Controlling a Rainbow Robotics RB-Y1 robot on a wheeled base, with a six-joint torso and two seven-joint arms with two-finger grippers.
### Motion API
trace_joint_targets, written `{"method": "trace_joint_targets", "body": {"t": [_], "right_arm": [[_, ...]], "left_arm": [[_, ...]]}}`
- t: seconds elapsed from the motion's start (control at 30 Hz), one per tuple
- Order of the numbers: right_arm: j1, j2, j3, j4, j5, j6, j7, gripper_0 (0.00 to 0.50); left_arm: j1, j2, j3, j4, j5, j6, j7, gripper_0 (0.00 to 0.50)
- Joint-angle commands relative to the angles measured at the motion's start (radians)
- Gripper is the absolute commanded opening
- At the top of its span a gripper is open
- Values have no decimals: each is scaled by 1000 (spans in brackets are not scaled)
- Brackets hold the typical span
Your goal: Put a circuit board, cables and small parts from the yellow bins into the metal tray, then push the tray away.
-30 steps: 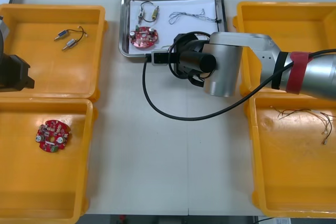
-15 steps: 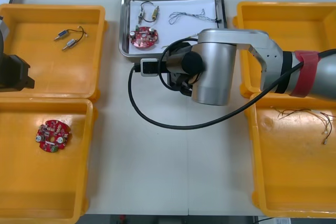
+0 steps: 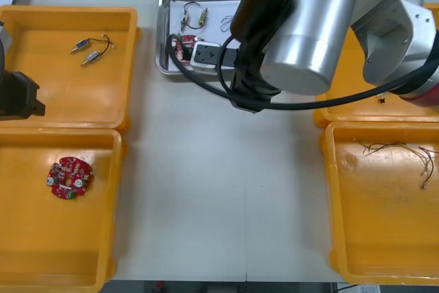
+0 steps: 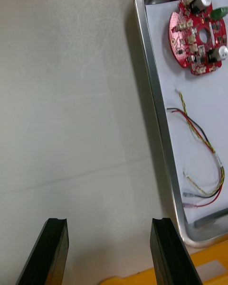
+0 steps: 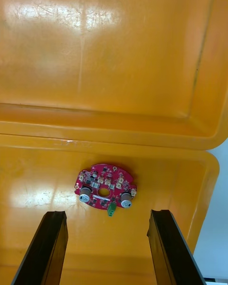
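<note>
My right pincer (image 4: 108,224), fingers apart, hangs over the table (image 4: 71,100) just beside the metal tray (image 4: 153,105) — my left pincer (image 5: 107,216), likewise apart, hovers above a circuit board (image 5: 105,192).

Four yellow bins (image 3: 62,87) (image 3: 55,238) (image 3: 329,116) (image 3: 384,224), two metal trays (image 3: 162,32), two round red circuit boards (image 3: 68,177) (image 4: 197,36).

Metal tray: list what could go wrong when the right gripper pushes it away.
1. The right gripper hovers open over bare table beside the metal tray's shiny rim; coming down, one finger could catch the rim and tip it.
2. The arm's black cable hangs across the tray's near edge and might snag it.
3. The round red circuit board and red-and-yellow cable lie loose and could slide.
The left gripper hangs open over a yellow bin.
</note>
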State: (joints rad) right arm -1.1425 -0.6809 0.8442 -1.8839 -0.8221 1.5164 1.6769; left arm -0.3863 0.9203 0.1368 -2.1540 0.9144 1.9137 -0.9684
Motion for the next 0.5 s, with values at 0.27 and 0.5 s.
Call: {"method": "trace_joint_targets", "body": {"t": [0.27, 0.5], "right_arm": [[115, -78, -264, -123, -92, 222, -252, 500], [207, -85, -435, -127, -130, 327, -325, 500]], "left_arm": [[12, 43, 26, -24, 6, 6, -50, 500], [12, 43, 26, -24, 6, 6, -50, 500]]}}
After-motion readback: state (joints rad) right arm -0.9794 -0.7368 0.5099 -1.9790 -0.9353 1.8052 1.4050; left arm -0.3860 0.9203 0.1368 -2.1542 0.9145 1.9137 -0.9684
